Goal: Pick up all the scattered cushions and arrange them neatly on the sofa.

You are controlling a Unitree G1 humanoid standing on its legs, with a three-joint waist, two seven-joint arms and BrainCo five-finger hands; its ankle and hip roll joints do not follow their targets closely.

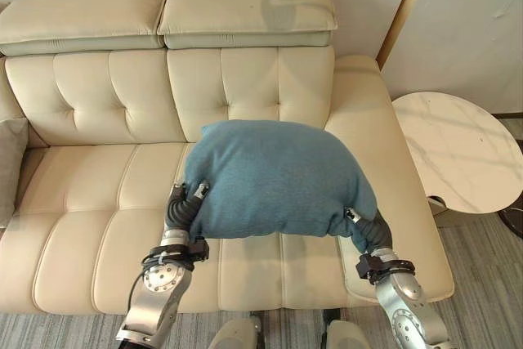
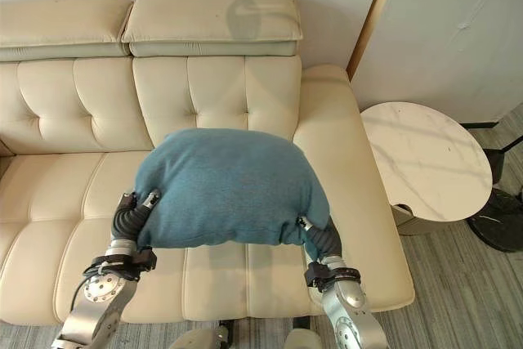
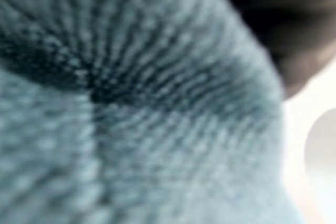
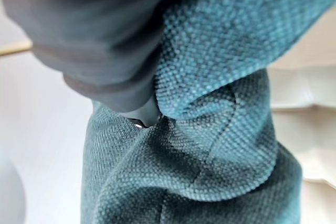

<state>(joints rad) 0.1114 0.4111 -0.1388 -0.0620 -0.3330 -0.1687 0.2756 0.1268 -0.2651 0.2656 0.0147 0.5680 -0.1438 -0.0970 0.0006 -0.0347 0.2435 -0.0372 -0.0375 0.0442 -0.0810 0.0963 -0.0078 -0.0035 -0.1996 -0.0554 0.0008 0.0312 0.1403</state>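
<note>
Both hands, left hand (image 1: 186, 203) and right hand (image 1: 365, 230), pinch the lower corners of a plump teal woven-fabric cushion (image 1: 274, 177), holding it over the cream tufted leather sofa (image 1: 98, 177). It isn't placed yet; a grey cushion (image 1: 10, 165) rests at nine o'clock.

Soft, even daylight is spread across the cream sofa (image 1: 98, 194), and bright patches are thrown over the round marble side table (image 1: 458, 153). A faint round shadow is cast on the headrest (image 1: 282, 6). Up close, the teal cushion (image 3: 131, 119) is rendered as blurred weave in the left wrist view; sharper weave is seen in the right wrist view.
</note>
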